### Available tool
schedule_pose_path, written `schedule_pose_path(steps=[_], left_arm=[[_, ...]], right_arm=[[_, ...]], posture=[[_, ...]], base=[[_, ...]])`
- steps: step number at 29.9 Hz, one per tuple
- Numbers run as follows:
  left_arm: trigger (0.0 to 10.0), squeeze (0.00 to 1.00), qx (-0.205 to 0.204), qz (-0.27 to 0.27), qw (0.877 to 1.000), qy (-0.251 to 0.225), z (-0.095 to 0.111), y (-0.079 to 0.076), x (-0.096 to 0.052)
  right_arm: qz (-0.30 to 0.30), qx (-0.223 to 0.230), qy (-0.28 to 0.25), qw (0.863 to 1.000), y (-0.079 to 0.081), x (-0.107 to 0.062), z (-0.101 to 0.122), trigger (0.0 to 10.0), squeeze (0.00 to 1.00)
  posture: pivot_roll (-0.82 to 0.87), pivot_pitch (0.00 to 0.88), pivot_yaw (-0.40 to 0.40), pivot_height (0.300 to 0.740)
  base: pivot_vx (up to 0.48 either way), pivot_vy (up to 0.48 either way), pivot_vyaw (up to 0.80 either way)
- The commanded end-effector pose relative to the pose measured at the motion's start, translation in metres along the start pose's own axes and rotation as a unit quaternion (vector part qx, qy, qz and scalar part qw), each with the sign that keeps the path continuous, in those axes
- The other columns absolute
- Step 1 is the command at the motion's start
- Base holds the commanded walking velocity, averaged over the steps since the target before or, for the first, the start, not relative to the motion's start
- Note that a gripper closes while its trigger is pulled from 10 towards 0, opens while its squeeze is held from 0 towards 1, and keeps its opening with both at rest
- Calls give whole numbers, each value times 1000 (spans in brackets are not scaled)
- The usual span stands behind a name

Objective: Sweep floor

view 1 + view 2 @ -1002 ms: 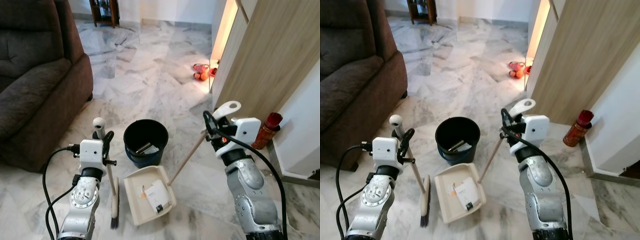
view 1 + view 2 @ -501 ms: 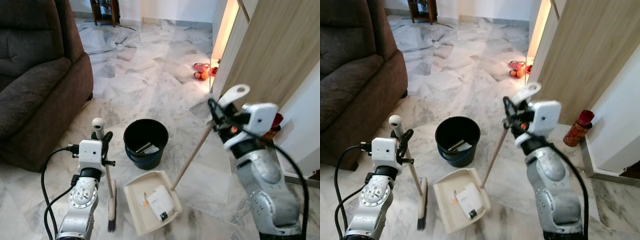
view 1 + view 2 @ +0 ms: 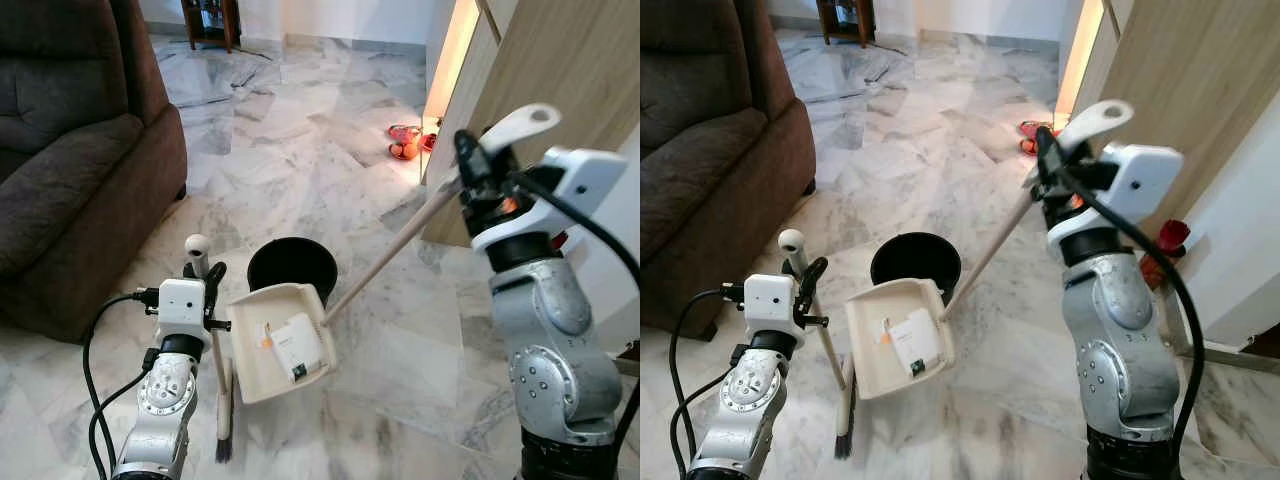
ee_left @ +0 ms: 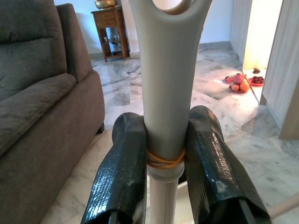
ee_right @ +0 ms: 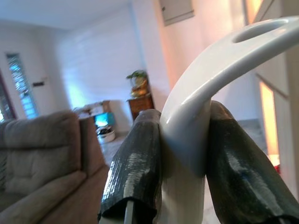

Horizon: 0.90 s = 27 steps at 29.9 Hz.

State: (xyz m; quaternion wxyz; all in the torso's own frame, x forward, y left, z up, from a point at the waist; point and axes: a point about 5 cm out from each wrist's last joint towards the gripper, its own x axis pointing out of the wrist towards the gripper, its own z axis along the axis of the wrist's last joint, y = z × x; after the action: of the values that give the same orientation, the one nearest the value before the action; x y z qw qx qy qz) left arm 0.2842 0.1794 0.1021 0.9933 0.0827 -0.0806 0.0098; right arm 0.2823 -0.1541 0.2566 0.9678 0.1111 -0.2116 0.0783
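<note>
Your right gripper (image 5: 180, 154) is clenched on the dustpan handle (image 3: 400, 245), just under its white looped grip. The right wrist view shows what the head views cannot: both black, wrap-textured fingers (image 5: 133, 168) pressing the smooth plastic from either side. The long wooden pole slopes down toward your left to the dustpan (image 3: 279, 340), which is lifted and tilted beside the bucket (image 3: 290, 265), its far wall overlapping the bucket's near rim. The cream plastic pan carries a white card or packet (image 3: 293, 345) and a small orange scrap.

Your left gripper (image 4: 163, 158) grasps the broom (image 3: 221, 395) below its white rounded top; the left wrist view shows a rubber band (image 4: 163, 161) round the shaft between the fingers. In the head views the broom stands near upright, dark bristles on the floor (image 3: 300, 130), touching or just beside the pan's left edge; which, cannot tell.

The floor is glossy grey-veined marble. A brown fabric sofa (image 3: 70, 150) sits on your left and a wood-grain cabinet (image 3: 560, 90) on your right. A red bottle (image 3: 1165, 245) stands behind the right arm, and red-orange items (image 3: 405, 142) lie by the lit gap. The left wrist view adds a small wooden side table (image 4: 110, 30) beyond the sofa.
</note>
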Motion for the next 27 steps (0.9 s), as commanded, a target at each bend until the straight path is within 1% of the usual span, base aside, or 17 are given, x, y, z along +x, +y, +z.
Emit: schedule_pose_path(steps=[1,2,4,6,9,13,18,27], left_arm=[[10000,0,6,-8,1000,-25,8,-1,4],[10000,0,13,-14,999,-29,8,-3,3],[10000,0,15,-16,999,-30,8,-4,2],[10000,0,12,-15,999,-28,7,-5,0],[10000,0,8,-16,1000,-26,6,-6,-3],[10000,0,15,-23,999,-26,6,-6,-7],[10000,0,16,-22,999,-25,5,-5,-8],[10000,0,14,-26,999,-24,4,-8,-9]], right_arm=[[-11,6,-68,998,0,2,23,10000,0],[-24,1,-74,997,-2,2,23,10000,0],[-25,-15,-73,997,-1,2,19,10000,0],[-18,-24,-77,997,4,3,16,10000,0],[-17,-21,-80,996,7,4,14,10000,0],[-25,-19,-87,996,8,7,11,10000,0],[-32,-14,-96,995,11,8,8,10000,0],[-30,-12,-97,995,14,8,4,10000,0]], posture=[[12,100,-12,740],[16,99,-11,740],[15,98,-11,740],[20,99,-11,740],[20,97,-12,740],[26,92,-15,740],[30,85,-17,740],[28,74,-18,740]], base=[[0,0,0],[0,0,0],[0,0,0],[0,0,0],[0,0,0],[0,0,0],[0,0,0],[28,0,0]])
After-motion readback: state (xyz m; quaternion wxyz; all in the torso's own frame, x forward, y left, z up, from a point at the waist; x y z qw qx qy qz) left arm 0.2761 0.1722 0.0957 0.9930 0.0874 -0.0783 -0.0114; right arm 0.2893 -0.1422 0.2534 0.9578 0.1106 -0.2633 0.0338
